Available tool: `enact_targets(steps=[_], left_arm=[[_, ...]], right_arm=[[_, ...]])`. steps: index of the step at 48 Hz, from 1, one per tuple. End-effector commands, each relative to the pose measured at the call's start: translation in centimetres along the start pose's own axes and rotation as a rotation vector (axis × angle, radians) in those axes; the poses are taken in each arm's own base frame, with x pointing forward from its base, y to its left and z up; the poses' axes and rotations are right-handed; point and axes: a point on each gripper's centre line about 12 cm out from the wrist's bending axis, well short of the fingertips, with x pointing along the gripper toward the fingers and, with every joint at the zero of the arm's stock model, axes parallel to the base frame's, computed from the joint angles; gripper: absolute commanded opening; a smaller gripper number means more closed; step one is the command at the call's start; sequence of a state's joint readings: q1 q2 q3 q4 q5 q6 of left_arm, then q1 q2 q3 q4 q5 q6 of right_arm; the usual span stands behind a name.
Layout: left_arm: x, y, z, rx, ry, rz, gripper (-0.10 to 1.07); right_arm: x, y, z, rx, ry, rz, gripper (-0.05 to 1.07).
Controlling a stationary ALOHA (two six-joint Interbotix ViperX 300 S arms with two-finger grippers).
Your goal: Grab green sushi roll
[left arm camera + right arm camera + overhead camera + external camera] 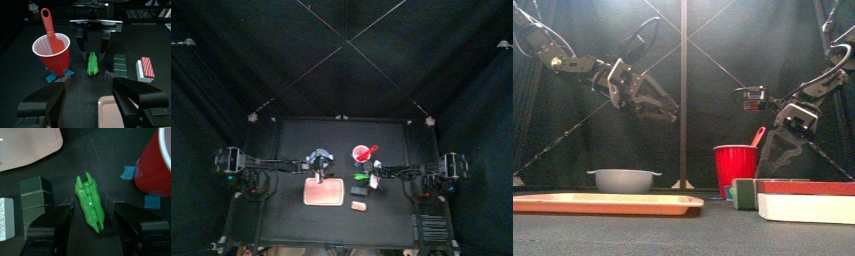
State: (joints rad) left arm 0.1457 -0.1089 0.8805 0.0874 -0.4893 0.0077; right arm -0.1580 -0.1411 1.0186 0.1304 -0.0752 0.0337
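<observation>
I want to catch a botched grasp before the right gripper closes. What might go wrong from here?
1. The right gripper straddles the green pea pod with its fingers open, but the pod lies slanted between them. Closing may twist it or squeeze it out.
2. The dark green blocks sit close beside one finger and may get nudged.
3. The red cup stands near on the other side, so a careless lift might knock it.

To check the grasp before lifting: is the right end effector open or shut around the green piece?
Open. The right end effector straddles the green piece lying on the table; dark gaps show on both sides of it.
</observation>
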Motion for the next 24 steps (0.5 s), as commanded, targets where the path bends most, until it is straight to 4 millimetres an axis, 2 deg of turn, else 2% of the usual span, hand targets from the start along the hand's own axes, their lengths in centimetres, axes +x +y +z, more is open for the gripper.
enact_targets(steps=[1, 15, 24], left_arm=[[0.0, 0.2, 0.7, 0.0, -0.026, 0.005, 0.93], [-0.3, 0.1, 0.6, -0.001, -0.023, 0.004, 0.93], [-0.3, 0.1, 0.6, 0.0, -0.023, 0.003, 0.93]], right_arm=[[-0.4, 0.5, 1.4, -0.002, -0.046, 0.013, 0.88], [-1.4, 2.4, 3.7, 0.046, -0.058, 0.063, 0.88], [-1.6, 4.0, 4.3, 0.082, -0.002, 0.105, 0.88]])
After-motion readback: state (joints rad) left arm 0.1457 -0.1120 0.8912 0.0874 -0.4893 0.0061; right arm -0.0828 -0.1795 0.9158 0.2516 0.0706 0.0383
